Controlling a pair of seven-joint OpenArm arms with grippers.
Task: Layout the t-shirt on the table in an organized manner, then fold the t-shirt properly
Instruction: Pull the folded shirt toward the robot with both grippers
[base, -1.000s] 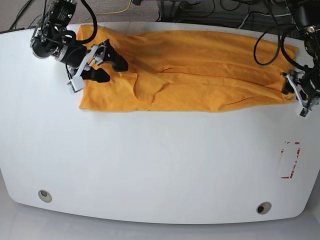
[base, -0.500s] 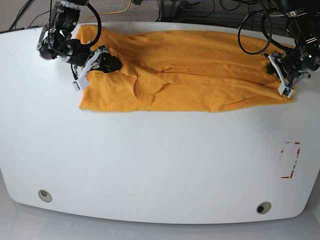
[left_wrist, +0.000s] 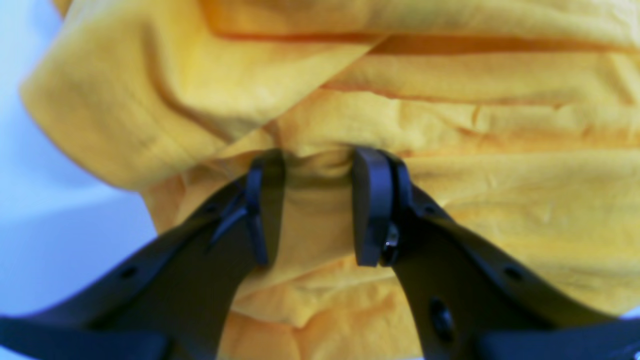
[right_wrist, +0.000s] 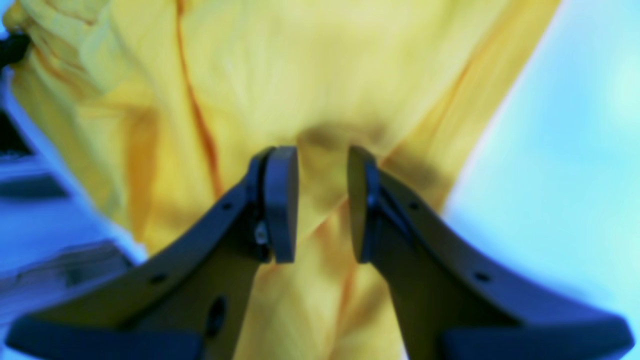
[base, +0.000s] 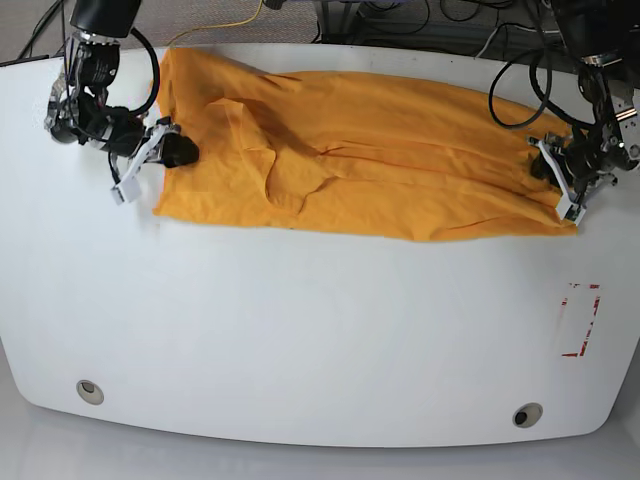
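Observation:
The orange-yellow t-shirt (base: 370, 150) lies stretched along the back of the white table (base: 300, 330), with creases and a folded flap near its left end. My right gripper (base: 176, 152) holds the shirt's left edge. In the right wrist view its fingers (right_wrist: 280, 200) are closed on a bunch of taut cloth (right_wrist: 320, 75). My left gripper (base: 552, 172) holds the shirt's right end, and the left wrist view shows cloth (left_wrist: 450, 125) pinched between its fingers (left_wrist: 372, 205). No lettering shows.
A red rectangular outline (base: 581, 320) marks the table at the right. Two round grommet holes (base: 90, 391) (base: 527, 415) sit near the front edge. Cables (base: 420, 20) hang behind the back edge.
My right gripper shut on the shirt's left part and moved over to its left edge. My left gripper came in and took hold of the right end. The shirt still lies about as wide as before.

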